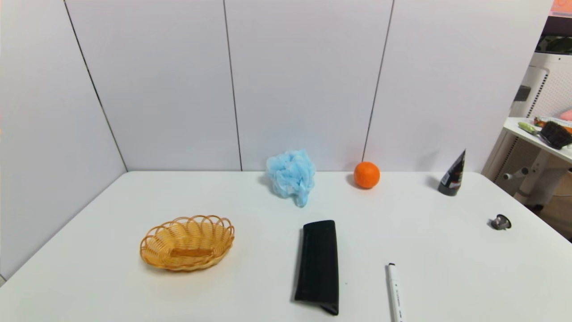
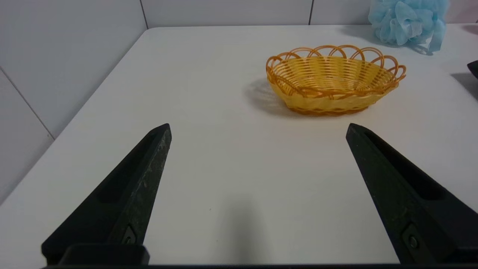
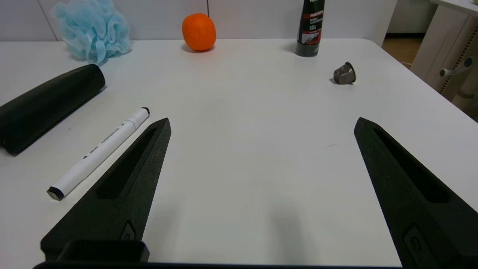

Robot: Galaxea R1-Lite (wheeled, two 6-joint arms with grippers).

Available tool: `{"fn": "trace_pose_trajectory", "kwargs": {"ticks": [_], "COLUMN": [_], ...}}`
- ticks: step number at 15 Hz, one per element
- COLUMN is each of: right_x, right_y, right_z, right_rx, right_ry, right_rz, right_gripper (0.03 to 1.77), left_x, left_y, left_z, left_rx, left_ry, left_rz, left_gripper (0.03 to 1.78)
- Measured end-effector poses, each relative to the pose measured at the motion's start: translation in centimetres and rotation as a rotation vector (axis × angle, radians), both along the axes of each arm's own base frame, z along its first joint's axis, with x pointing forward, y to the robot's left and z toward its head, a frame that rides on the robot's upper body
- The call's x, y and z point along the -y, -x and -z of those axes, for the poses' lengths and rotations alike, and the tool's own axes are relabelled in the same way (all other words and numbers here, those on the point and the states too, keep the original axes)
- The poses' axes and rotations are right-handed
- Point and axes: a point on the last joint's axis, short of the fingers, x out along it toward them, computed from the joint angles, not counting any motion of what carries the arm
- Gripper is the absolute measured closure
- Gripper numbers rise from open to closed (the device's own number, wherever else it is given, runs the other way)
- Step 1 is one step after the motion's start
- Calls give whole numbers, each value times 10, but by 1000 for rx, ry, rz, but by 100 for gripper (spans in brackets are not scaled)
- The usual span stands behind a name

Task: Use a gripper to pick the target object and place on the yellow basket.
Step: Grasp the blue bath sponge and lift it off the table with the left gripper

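White and smooth, the tabletop fills the scene, with pale wall panels along its far and left edges. The target object, a fluffy light blue mesh bath pouf, sits at the middle of the far edge, close to the wall, untouched by either arm. Beside it along the same far edge rests an orange ball, and farther toward the far right corner stands an upright black tube. The yellow basket, an oval woven basket with a scalloped looped rim, sits toward the near left part of the tabletop, well apart from the pouf, and holds nothing. A flat black pouch lies near the middle of the near edge, between the basket and a white marker pen that lies near that edge on the right. A small grey cap-like piece lies close to the right edge. Neither arm shows in the head view. The left gripper hovers low over the near left part of the tabletop, its jaws spread wide and holding nothing, with the basket ahead of it. The right gripper hovers low over the near right part, its jaws likewise spread wide and holding nothing, with the marker pen just beside one finger.
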Motion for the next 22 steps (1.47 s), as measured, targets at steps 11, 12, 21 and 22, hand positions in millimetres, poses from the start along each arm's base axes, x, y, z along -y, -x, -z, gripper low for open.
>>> {"fn": "trace_pose_trajectory", "kwargs": {"ticks": [11,12,21,22], "right_x": [0,0,0,0], "right_y": [0,0,0,0], "right_z": [0,0,0,0], "right_rx": [0,0,0,0], "right_ry": [0,0,0,0], "right_rz": [0,0,0,0], "right_gripper": [11,11,11,11], "left_x": [43,58,198,207], "left_y": [-217,-239,-350,-356], "left_z": [-230,-233,-174,-164], "left_rx": [33,29,-349,-399], "left_ry": [-300,-308,-217,-196], "left_rz": [381,446,563,539], "left_gripper": [12,12,12,12]}}
